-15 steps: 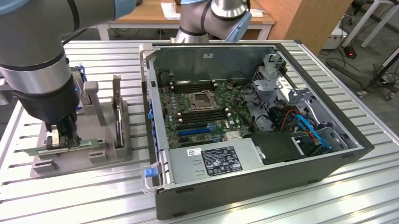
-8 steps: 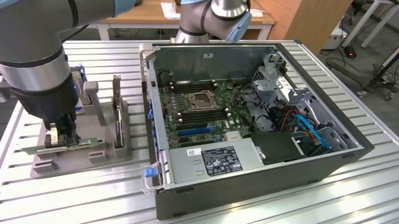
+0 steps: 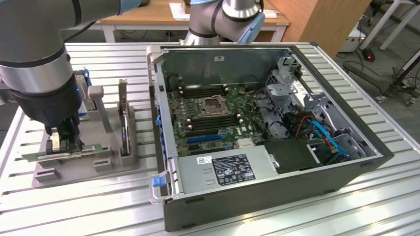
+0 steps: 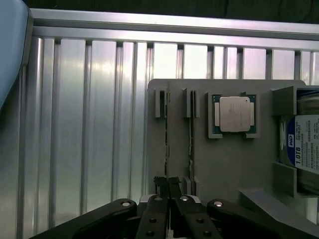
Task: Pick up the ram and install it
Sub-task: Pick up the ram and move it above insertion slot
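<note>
The ram (image 3: 46, 155) is a thin green stick with a white label. It lies lengthwise along the near end of the grey holder (image 3: 98, 123), at the exterior view's left. My gripper (image 3: 66, 143) comes straight down on its middle and is shut on it. In the wrist view the ram (image 4: 167, 134) appears edge-on, running away from my gripper (image 4: 167, 183) over the holder (image 4: 234, 164). A second ram (image 4: 190, 134) stands parallel beside it in its own slot.
An open computer case (image 3: 367, 162) fills the exterior view's right, with the motherboard (image 3: 196, 105) and its dark memory slots (image 3: 203, 90) exposed. The holder also carries a silver processor chip (image 4: 234, 113) and a hard drive (image 4: 301, 144). The table (image 3: 78, 206) is ribbed aluminium.
</note>
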`<state>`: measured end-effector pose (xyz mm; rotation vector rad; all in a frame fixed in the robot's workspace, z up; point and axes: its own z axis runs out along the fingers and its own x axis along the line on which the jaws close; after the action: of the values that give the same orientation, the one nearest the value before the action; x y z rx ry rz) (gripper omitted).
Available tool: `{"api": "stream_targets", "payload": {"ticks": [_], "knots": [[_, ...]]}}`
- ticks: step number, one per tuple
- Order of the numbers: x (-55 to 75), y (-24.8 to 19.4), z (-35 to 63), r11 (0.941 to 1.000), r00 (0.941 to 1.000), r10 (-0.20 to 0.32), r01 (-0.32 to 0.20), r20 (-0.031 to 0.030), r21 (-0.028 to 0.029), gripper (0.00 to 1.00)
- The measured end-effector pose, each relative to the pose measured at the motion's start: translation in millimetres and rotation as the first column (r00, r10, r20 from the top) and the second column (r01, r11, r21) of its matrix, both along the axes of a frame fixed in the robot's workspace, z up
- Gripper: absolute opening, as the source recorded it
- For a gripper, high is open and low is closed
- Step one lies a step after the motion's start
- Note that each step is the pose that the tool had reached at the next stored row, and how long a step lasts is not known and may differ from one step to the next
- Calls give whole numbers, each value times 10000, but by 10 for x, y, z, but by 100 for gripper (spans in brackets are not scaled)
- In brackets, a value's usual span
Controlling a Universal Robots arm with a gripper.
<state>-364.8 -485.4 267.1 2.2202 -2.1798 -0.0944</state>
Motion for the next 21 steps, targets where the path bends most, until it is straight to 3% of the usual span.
{"api": "stream_targets", "payload": {"ticks": [13, 21], "knots": [[0, 0, 83, 10000, 10000, 0, 0, -1, -1, 11], [0, 0, 183, 10000, 10000, 0, 0, -1, 0, 11]]}}
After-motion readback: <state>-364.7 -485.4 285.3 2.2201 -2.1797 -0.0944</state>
